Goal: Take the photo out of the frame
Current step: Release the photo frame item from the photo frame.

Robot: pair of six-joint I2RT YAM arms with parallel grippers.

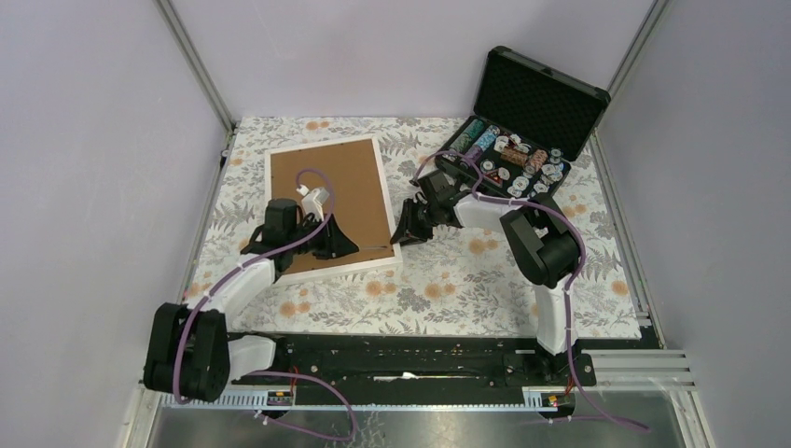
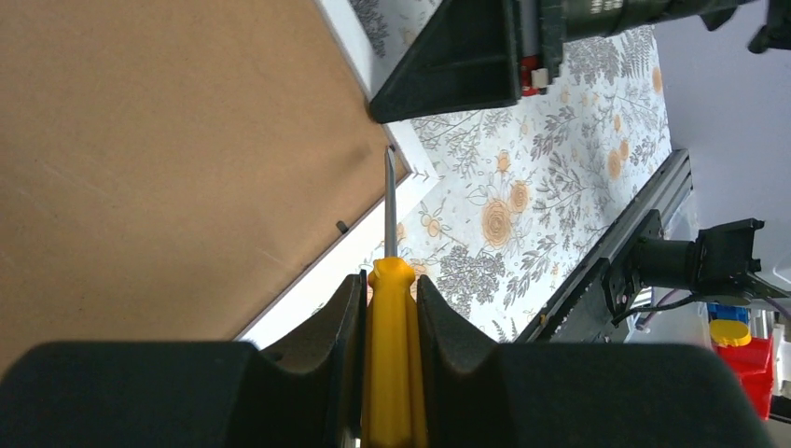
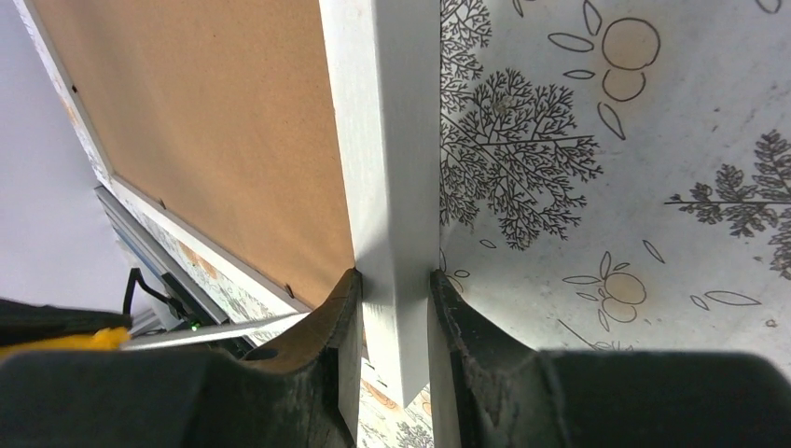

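You are working with the frame point(image 1: 326, 201) lying face down on the worktop point(image 1: 485, 280), so its brown backing point(image 2: 140, 140) is looking up and the small dark tabs point(image 2: 342, 226) at the backing's edge are reachable. The right jaws are clamping the frame's white border point(image 3: 387, 140) close to its near right corner, one jaw on the backing side and one on the outer side. I am judging that this grip is there to stop the frame from sliding while the tool is pushing. The left jaws are clamped on the yellow handle of a screwdriver point(image 2: 392, 355). Its thin blade is pointing along the frame's near edge to that same corner, with the tip just at the seam between backing and border. This is probably for prying the backing or bending a tab.

The photo is not showing in any view. It is most likely lying under the backing, inside the frame, so it is lower than the blade tip and just inside the inner right jaw, and neither pair of jaws is touching it.
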